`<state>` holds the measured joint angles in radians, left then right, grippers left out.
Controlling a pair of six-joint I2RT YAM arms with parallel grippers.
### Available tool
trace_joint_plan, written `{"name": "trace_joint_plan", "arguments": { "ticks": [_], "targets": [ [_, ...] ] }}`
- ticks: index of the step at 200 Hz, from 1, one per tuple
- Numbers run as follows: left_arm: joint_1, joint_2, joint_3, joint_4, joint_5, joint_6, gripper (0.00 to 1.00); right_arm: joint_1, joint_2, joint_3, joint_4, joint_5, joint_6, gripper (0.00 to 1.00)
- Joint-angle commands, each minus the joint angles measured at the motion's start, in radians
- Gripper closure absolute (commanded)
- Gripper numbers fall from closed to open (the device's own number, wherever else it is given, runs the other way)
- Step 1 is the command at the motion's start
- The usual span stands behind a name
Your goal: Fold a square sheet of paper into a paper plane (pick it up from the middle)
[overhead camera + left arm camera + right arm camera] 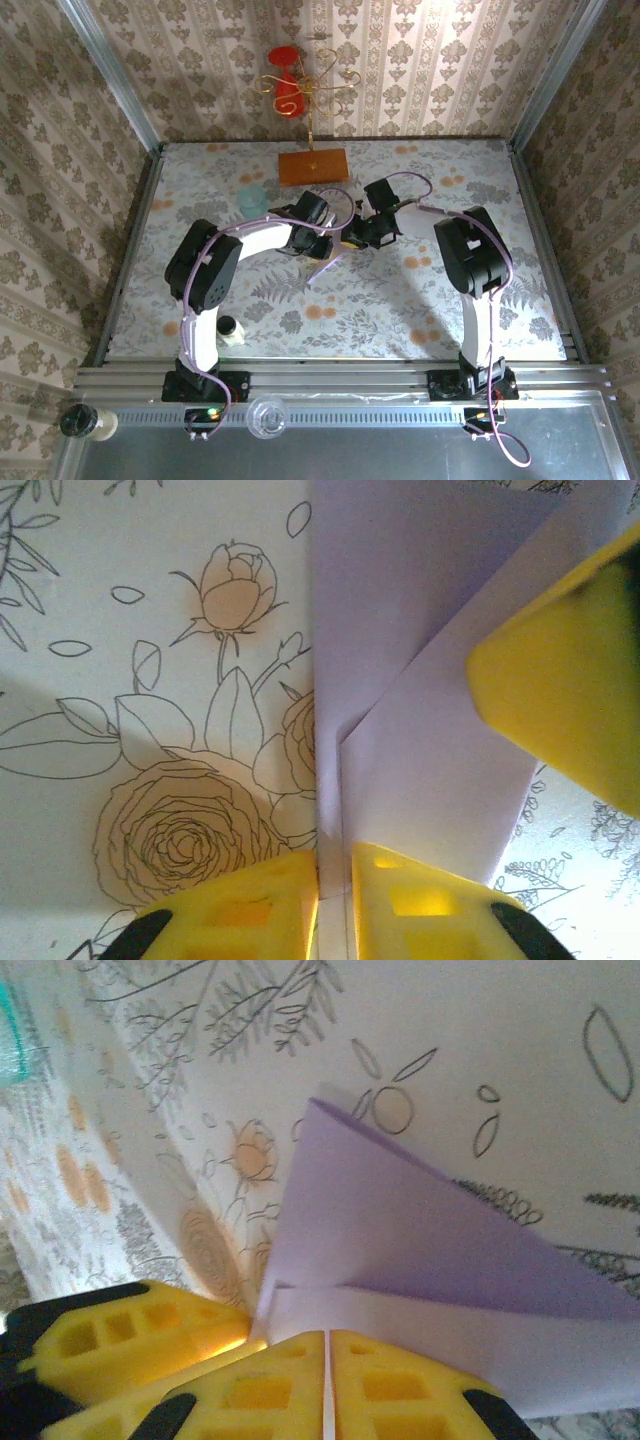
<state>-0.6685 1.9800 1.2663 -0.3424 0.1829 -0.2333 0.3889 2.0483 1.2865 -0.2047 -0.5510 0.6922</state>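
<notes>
The pale lilac sheet of paper [325,268] is folded into a pointed, layered shape like a paper plane and hangs between both grippers above the middle of the table. My left gripper [335,865] is shut on a narrow folded edge of the paper [420,680]. From the other side my right gripper [327,1335] is shut on the paper [420,1230], whose point runs up and away from it. The two grippers [325,245] [355,240] sit almost touching. One right finger [570,680] shows in the left wrist view, and the left fingers [130,1330] show in the right wrist view.
A pale teal cup [251,199] stands just left of the left gripper. An orange-brown wooden board [314,166] lies at the back under a gold wire stand with a red ornament [288,85]. A small white bottle [229,330] stands beside the left arm's base.
</notes>
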Motion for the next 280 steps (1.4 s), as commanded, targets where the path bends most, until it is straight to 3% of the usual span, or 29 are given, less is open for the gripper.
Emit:
{"name": "trace_joint_plan", "arguments": {
  "ticks": [1, 156, 217, 280],
  "targets": [
    [-0.021, 0.09, -0.017, -0.075, -0.027, 0.009, 0.82, 0.003, -0.052, -0.031, 0.037, -0.043, 0.021, 0.88],
    [-0.028, 0.093, -0.001, -0.067, -0.008, -0.015, 0.86, 0.033, 0.051, -0.036, -0.007, 0.006, -0.002, 0.9],
    [-0.013, -0.11, -0.045, -0.029, -0.014, -0.071, 0.83, 0.033, 0.064, -0.044, -0.034, 0.028, -0.025, 0.9],
    [-0.007, -0.152, -0.145, 0.088, 0.171, -0.157, 0.88, 0.033, 0.062, -0.043, -0.03, 0.026, -0.028, 0.9]
  ]
}}
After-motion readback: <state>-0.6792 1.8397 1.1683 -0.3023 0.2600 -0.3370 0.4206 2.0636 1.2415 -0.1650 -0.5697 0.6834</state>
